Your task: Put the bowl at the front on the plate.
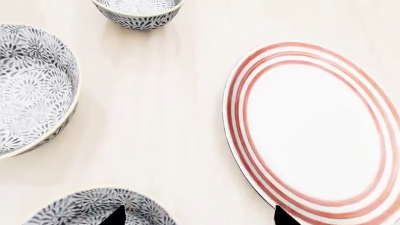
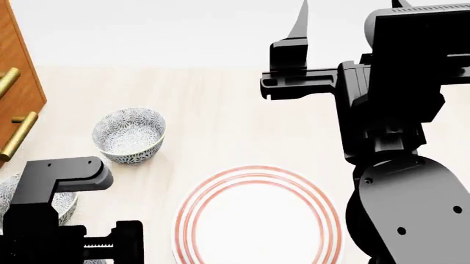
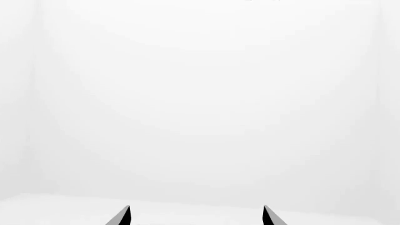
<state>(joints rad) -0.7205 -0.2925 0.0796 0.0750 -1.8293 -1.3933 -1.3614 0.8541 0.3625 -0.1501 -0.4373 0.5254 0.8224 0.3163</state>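
Three flower-patterned bowls show in the left wrist view. The bowl at the front [image 1: 93, 208] lies closest to me, under one tip of my left gripper [image 1: 200, 218]. That gripper hovers open and empty over bare table, between this bowl and the red-ringed white plate [image 1: 312, 131]. In the head view the plate [image 2: 257, 220] sits at the near centre, and my left arm [image 2: 52, 220] hides the front bowl. My right gripper [image 2: 349, 14] is raised high at the right. It is open and holds nothing, and its wrist view shows only blank white.
A second bowl [image 1: 31, 89] [image 2: 67, 206] sits left of my left arm. A third bowl [image 1: 138, 11] [image 2: 130, 135] stands further back. A wooden cabinet with brass handles [image 2: 18, 132] borders the table's left edge. The right arm's bulk [image 2: 404, 165] hangs over the table's right side.
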